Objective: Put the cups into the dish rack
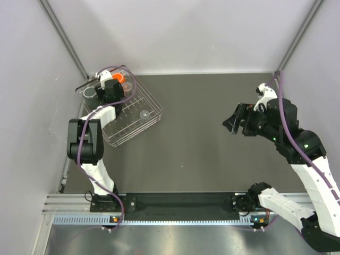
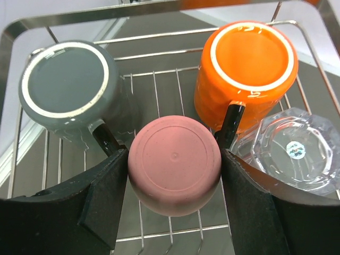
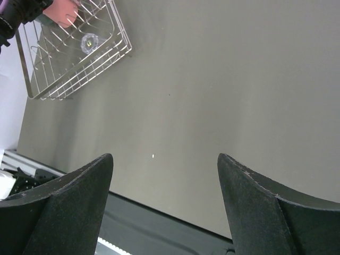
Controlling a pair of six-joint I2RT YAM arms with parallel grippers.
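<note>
The pink cup [image 2: 174,164] sits mouth-down between the two pads of the left claw [image 2: 173,159], which is clenched on it, both pads touching its sides. It is inside the dish rack [image 2: 106,13], low over the grid bottom (whether it rests on the wires I cannot tell). Beyond the claw to its left stands the grey cup [image 2: 66,87], also inverted; beyond it to the right is the orange mug [image 2: 249,58], its handle just beside the right pad. A clear tumbler [image 2: 295,149] lies just outside that same pad. A second tumbler [image 1: 144,113] stands further along the rack, apart from the claw.

The step in hand looks like setting this cup down. The next move calls for releasing the pads without nudging the mug handle, then lifting straight up out of the rack.

The right claw [image 3: 163,159] hangs released and empty over the bare counter [image 3: 223,79], the rack well away from it.
</note>
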